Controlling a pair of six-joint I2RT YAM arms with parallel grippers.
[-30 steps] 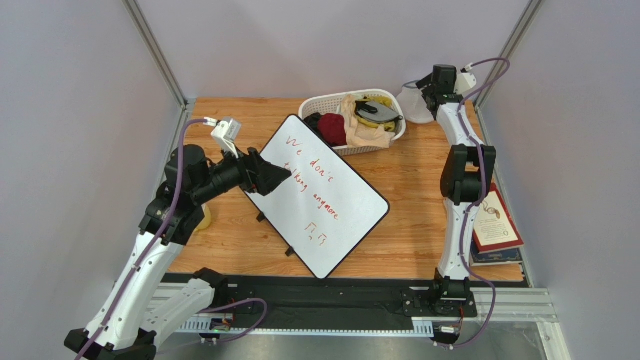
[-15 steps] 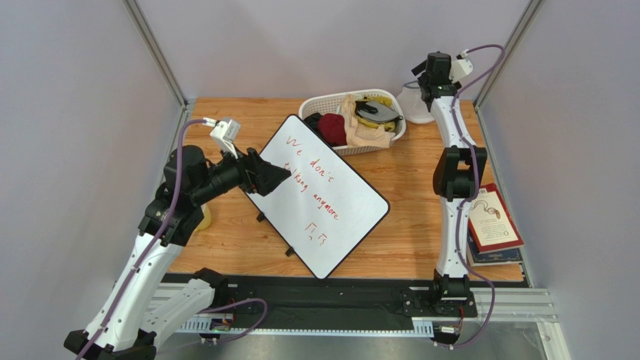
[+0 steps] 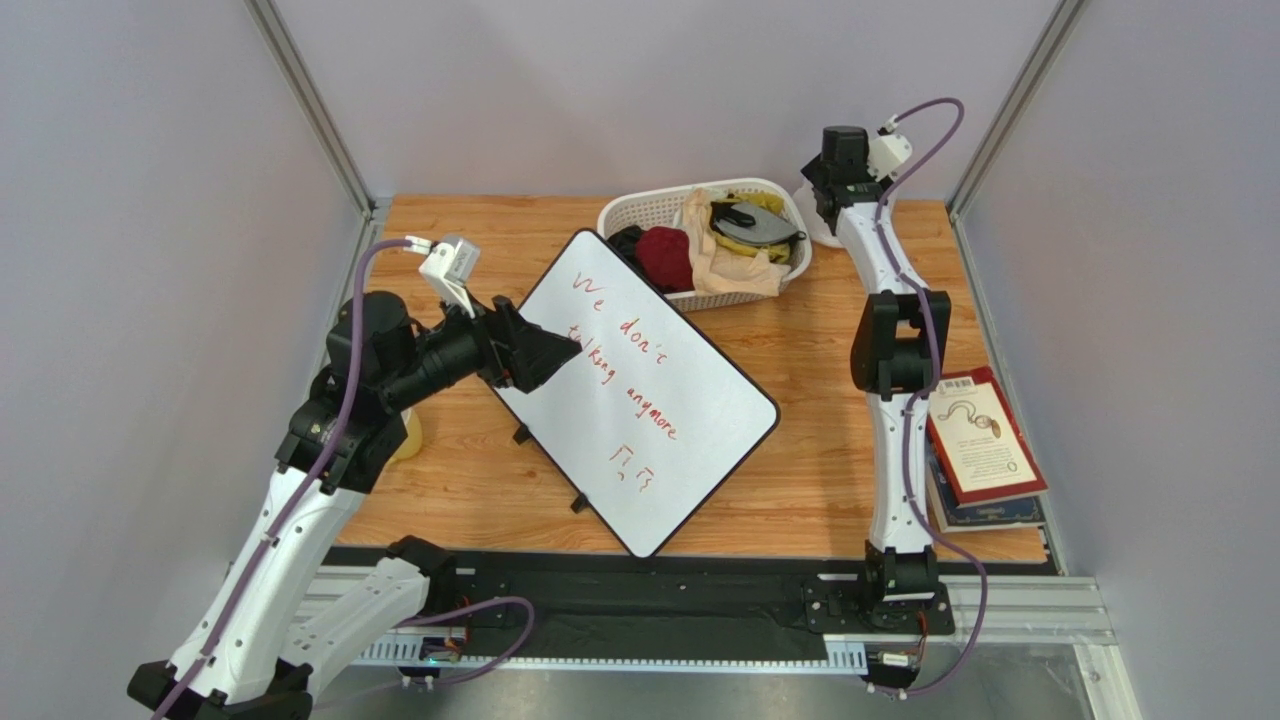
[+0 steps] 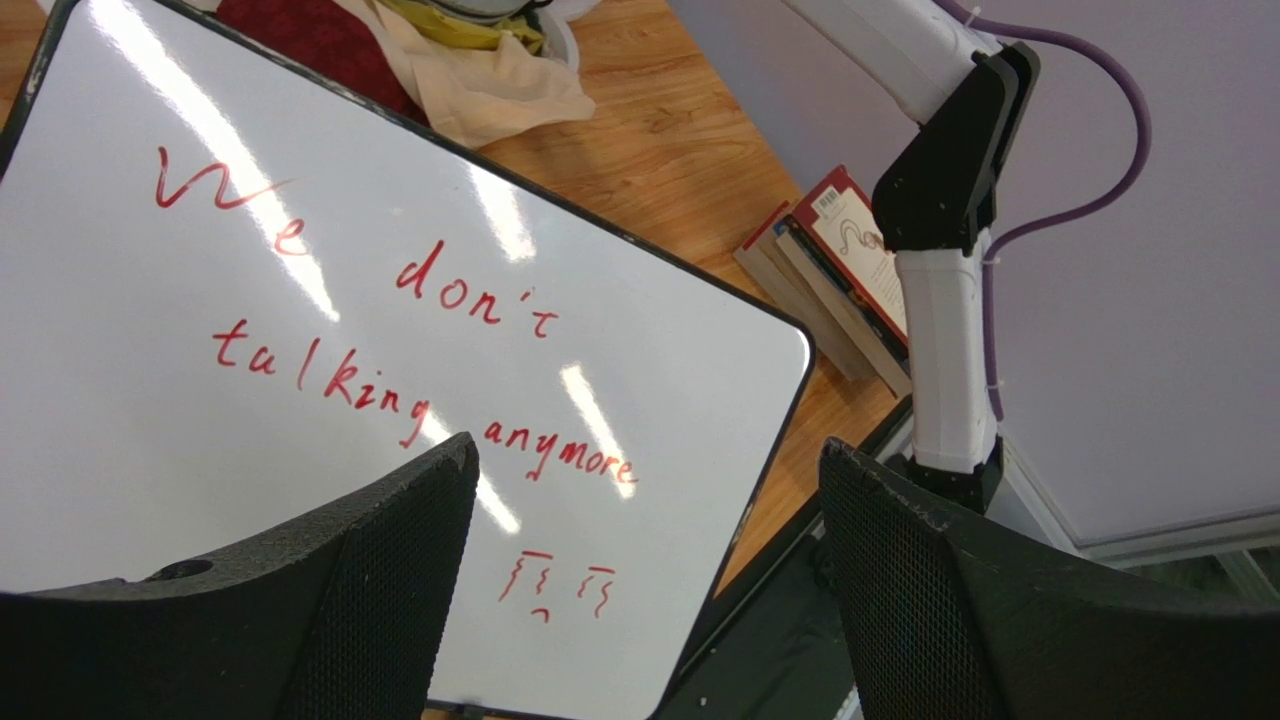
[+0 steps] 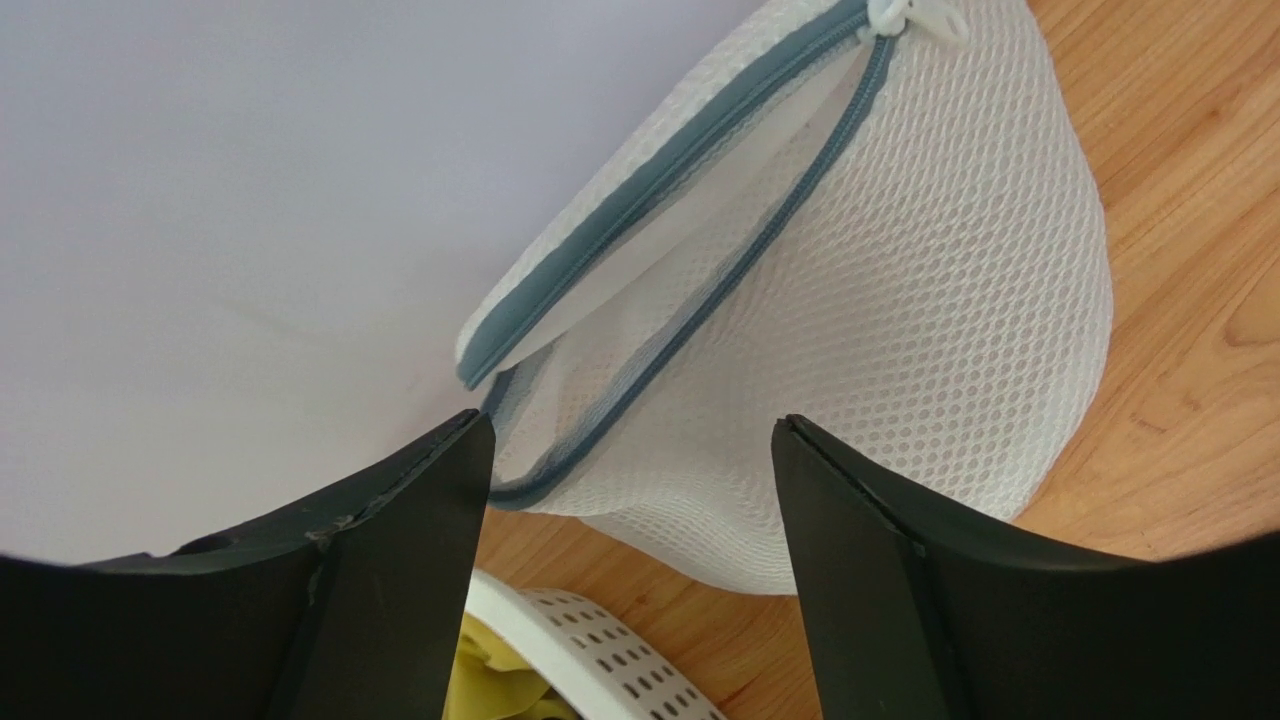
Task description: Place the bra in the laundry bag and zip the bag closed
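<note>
The laundry bag, a white mesh pouch with a grey zipper band that is partly unzipped, lies on the wood against the back wall. My right gripper hovers just in front of it, open and holding nothing, its fingers framing the bag's zipper end. Seen from above, that gripper is at the back right, beside the basket. The bra, dark grey and padded, lies on top of the clothes in the basket. Over the whiteboard, my left gripper is open and empty.
The white slotted basket also holds a dark red garment, a beige one and a yellow one. A tilted whiteboard with red writing fills the table's middle. Books lie at the right edge.
My right arm has swung left along the back wall, towards the basket side of the laundry bag, and its jaws have narrowed a little. The left arm has not moved.
</note>
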